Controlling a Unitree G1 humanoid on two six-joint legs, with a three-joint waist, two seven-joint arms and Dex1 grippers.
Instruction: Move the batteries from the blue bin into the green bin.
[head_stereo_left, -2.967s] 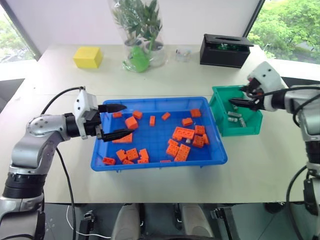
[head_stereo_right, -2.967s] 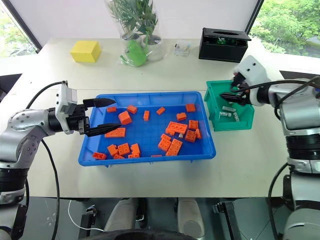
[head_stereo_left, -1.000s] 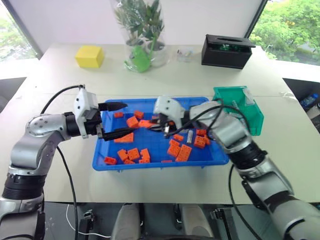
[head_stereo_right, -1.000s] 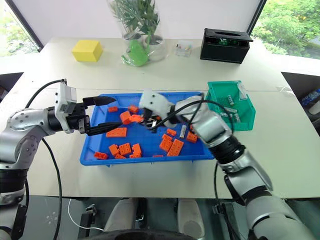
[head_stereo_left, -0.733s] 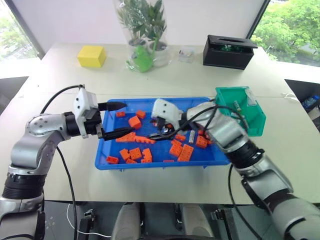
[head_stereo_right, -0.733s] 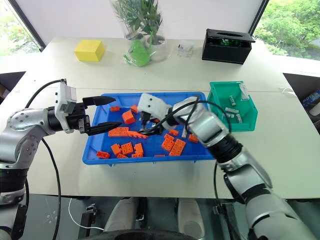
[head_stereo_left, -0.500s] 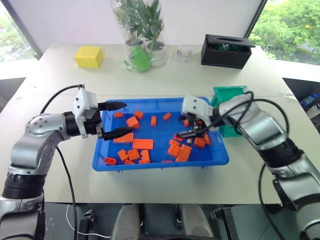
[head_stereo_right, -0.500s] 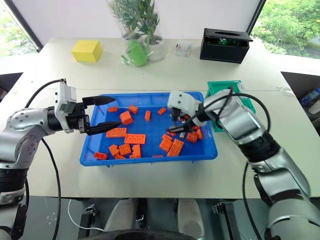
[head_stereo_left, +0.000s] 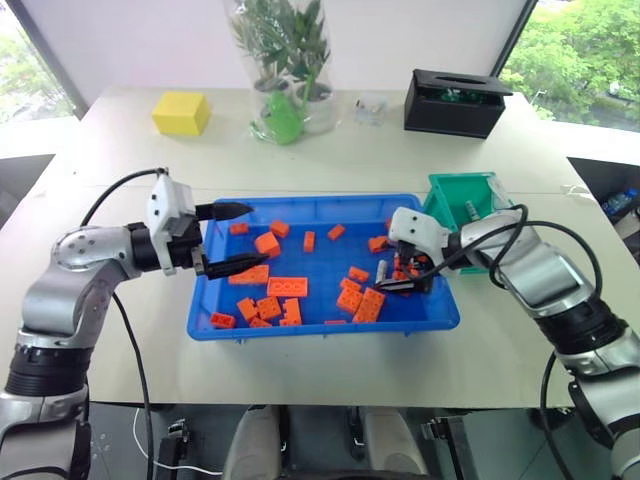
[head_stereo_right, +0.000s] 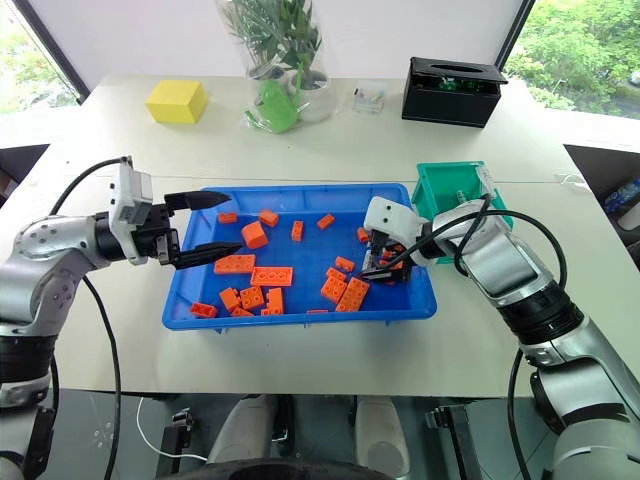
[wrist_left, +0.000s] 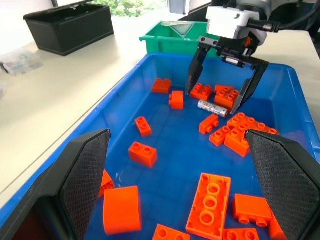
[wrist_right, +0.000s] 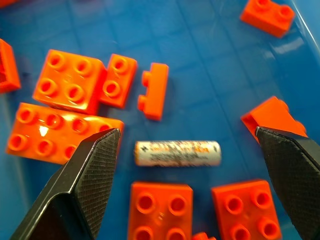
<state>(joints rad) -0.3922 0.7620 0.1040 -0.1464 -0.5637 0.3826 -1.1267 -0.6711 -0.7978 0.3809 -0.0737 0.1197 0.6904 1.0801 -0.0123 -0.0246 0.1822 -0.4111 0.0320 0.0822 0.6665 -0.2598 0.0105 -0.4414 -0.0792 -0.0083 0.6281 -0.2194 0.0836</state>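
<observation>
So the blue bin (head_stereo_left: 300, 330) sits near the table's front edge, full of orange bricks (head_stereo_left: 286, 287). Right gripper (wrist_right: 185, 200) hangs over the bin's right end, fingers spread wide, with one battery (wrist_right: 177, 153) lying flat on the bin floor between them, not gripped. Left gripper (head_stereo_left: 232, 239) hovers over the bin's left end, spread wide too, holding nothing. Green bin (head_stereo_left: 445, 192) sits just beside the blue bin's far right corner, a battery (head_stereo_left: 470, 210) in it.
</observation>
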